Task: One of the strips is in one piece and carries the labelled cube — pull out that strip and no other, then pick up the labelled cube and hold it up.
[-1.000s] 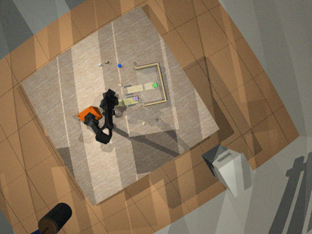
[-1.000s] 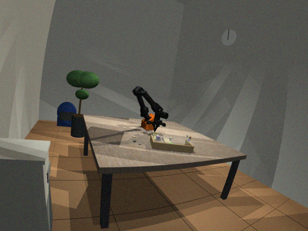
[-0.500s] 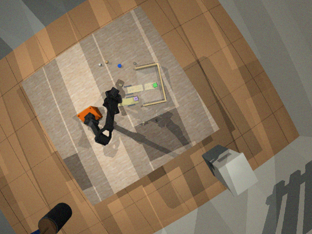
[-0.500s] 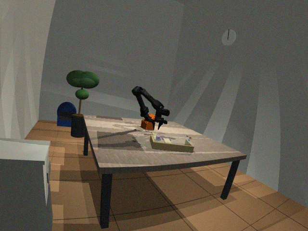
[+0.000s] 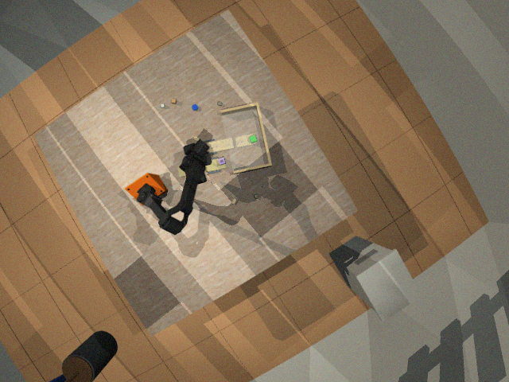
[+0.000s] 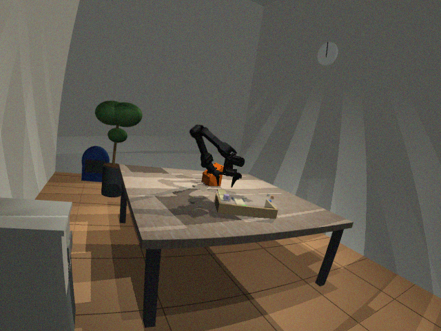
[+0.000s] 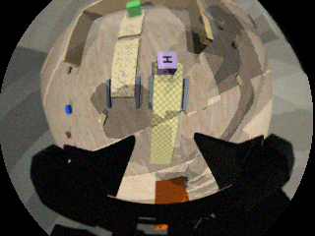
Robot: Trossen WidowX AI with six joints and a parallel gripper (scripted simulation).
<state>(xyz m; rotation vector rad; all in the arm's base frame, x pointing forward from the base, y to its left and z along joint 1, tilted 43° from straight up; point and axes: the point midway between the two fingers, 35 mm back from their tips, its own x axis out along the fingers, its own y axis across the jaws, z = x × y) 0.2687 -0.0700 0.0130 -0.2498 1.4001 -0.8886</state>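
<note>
Hanging above the near end of the pale yellow cross-hatched strip (image 7: 165, 114), the black parallel-jaw gripper (image 7: 163, 152) had its jaws spread wide and released, with nothing between them. The small lilac cube with a dark letter on its top face (image 7: 167, 59) sat on the far end of that strip, just at the open mouth of the low three-sided wooden frame (image 5: 262, 131), well ahead of the fingertips.

The main risk, as I judged it, was a misaimed descent. The cube was small and the strip beneath it thin and loose, so a finger landing on the strip edge or clipping a cube corner could have shoved the cube off or skewed the strip. The short blue rails (image 7: 185, 90) flanking the strip stood close to the cube, and wide-open jaws coming down there might have struck one instead of straddling the cube. A second hazard was the neighbouring paler strip with a visible break across it (image 7: 126, 59), carrying the bright green cube (image 7: 133, 7) at its far end inside the frame; a sideways drift could have disturbed that wrong strip.

The lilac cube looked upright and square to the strip, its label readable from the wrist view, faces flat and plain.
</note>
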